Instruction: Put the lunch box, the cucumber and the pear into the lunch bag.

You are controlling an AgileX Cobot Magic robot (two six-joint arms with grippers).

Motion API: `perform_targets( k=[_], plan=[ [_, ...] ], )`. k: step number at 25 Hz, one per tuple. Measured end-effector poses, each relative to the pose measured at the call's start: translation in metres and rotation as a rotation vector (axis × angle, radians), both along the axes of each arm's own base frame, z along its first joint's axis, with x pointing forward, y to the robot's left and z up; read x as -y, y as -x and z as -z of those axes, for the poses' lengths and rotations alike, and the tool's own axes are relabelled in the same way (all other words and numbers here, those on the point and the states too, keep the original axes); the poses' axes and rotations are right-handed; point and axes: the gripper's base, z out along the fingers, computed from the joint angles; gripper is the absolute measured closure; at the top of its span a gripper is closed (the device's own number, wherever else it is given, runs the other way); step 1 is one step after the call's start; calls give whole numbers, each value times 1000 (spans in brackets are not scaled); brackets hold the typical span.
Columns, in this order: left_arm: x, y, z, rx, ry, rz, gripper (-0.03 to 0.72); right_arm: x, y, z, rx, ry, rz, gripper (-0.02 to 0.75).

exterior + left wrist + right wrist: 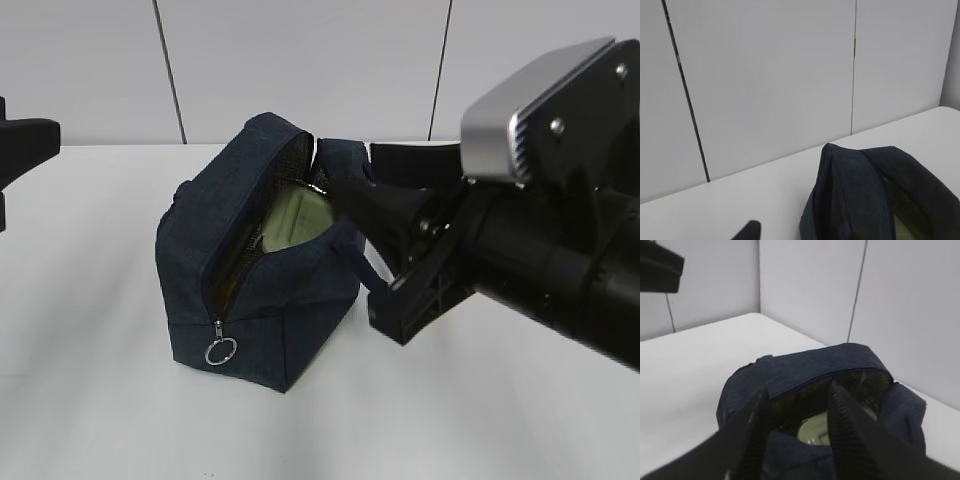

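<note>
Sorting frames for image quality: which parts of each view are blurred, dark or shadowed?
Exterior view: the right arm looms near and soft; the bag casts a faint shadow on the table, and its zipper ring is sharp. Left wrist view: the bag is dark, with little detail. Right wrist view: the fingers are blurred and the bag's mouth is dim.

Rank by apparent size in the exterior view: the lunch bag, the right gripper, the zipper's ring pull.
1. lunch bag
2. right gripper, though it sits nearer the camera, so this gap is unsure
3. ring pull, clearly smallest
</note>
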Motion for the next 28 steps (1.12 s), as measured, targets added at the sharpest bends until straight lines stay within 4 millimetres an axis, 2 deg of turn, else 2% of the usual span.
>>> perform_targets(
  k=[5, 9, 14, 19, 24, 28],
  plan=[
    [2, 1, 2, -36, 31, 10, 363, -2, 4, 24, -204, 24, -26, 431],
    [1, 3, 10, -53, -4, 22, 363, -6, 10, 50, -269, 8, -89, 432],
    [0, 6, 27, -93, -44, 28, 363, -23, 8, 90, -303, 58, -202, 432],
    [0, 8, 32, -108, -53, 32, 363, -45, -5, 124, -354, 135, -268, 407],
    [-1, 8, 32, -108, -54, 33, 365, -58, -17, 137, -392, 139, -271, 291],
    [0, 8, 32, -114, -39, 29, 366, -67, -26, 139, -390, 124, -270, 276]
  ],
)
